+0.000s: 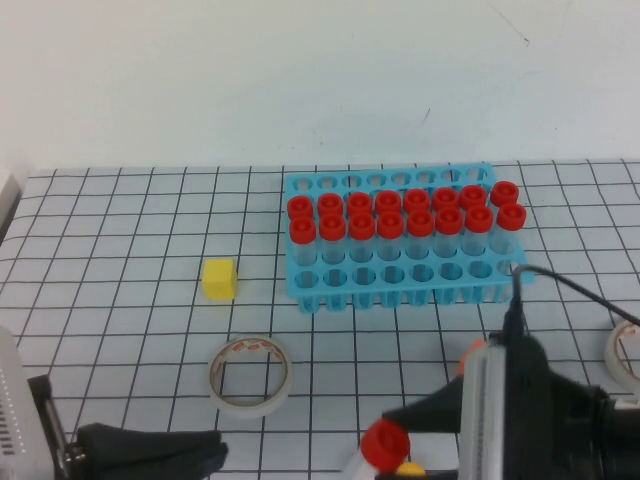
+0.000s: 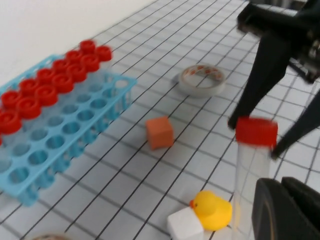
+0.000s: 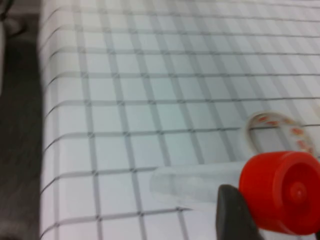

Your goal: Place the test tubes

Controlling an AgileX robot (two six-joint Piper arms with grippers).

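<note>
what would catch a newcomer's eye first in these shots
The blue rack at the far middle of the table stands out first, holding two rows of red-capped tubes. Next comes the right tool at the near right edge, gripping one more tube by its red-capped end. The left tool sits shut at the near left.

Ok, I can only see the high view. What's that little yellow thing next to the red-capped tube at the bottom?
Observer: A yellow rubber duck, clear in the left wrist view. The right gripper, near the table's front edge, grips the test tube beside it.
Operator: Is the duck all alone?
Observer: No, a white cube sits right beside it, seemingly touching.
Operator: What's the left gripper doing?
Observer: It's shut on nothing, parked at the front left.
</note>
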